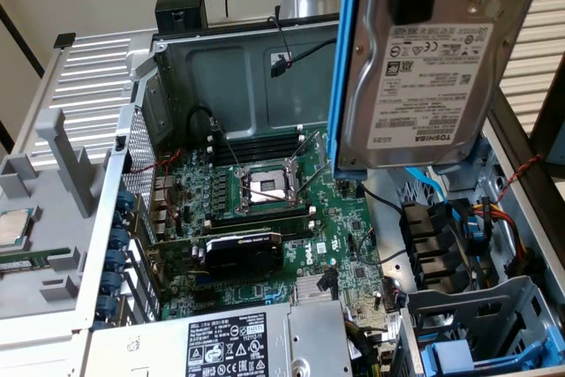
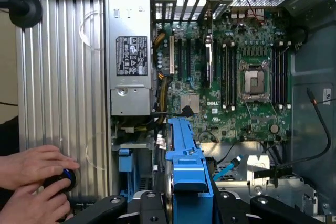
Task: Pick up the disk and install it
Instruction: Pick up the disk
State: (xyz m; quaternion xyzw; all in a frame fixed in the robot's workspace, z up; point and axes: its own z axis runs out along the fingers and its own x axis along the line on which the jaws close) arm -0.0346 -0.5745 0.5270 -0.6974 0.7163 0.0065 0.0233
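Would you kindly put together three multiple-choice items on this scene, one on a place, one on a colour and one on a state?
1. Where is the disk?
A. seated in a drive bay
B. in the air above the open computer case
C. lying on the power supply

2. What colour is the disk's carrier?
A. red
B. green
C. blue

3. How is the tool?
A. open and empty
B. shut on the disk
C. shut on a cable

Answers: 1 B, it hangs clear over the case, touching nothing below; 2 C, the frame along its edge is blue; 3 B, it clamps the carrier on both sides in the wrist view, with the disk aloft.
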